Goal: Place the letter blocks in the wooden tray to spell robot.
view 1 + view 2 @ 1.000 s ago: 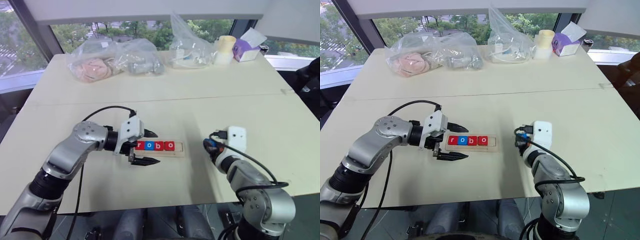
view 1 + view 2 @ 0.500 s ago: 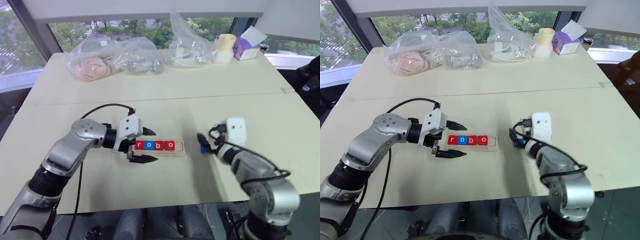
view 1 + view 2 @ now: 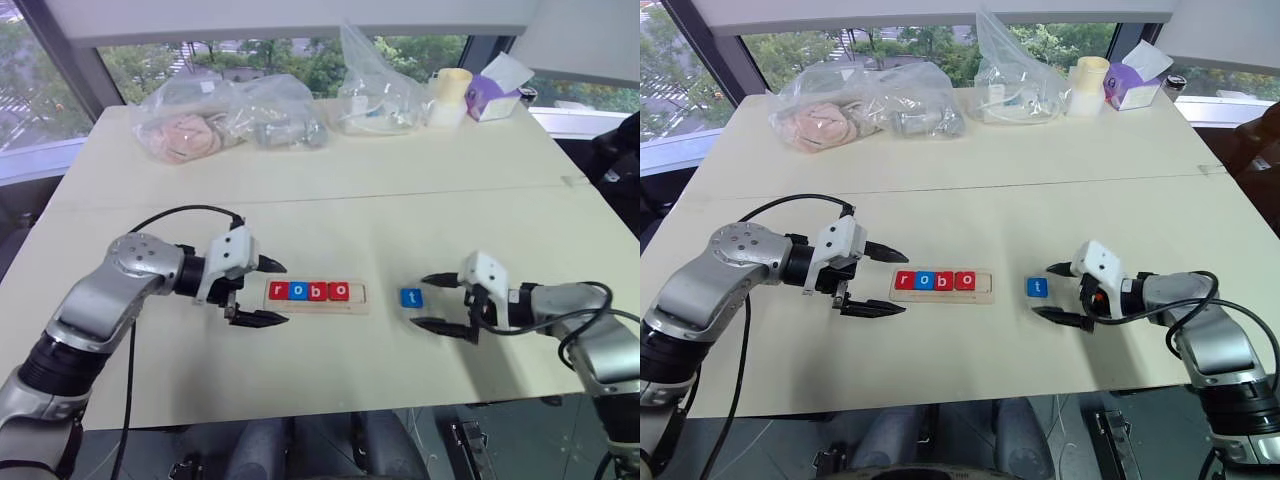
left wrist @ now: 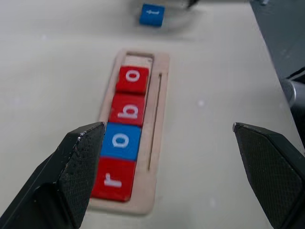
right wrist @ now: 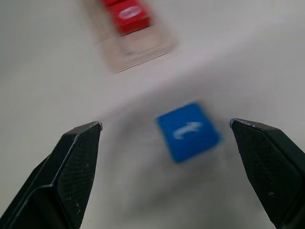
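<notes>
The wooden tray sits at the middle of the frame, holding four letter blocks that read r, o, b, o, with its right end slot bare. The blue t block lies flat on the table right of the tray, just beyond the tips of the right gripper, whose fingers stand wide apart, holding nothing. The left gripper hangs left of the tray, equally wide open and empty.
</notes>
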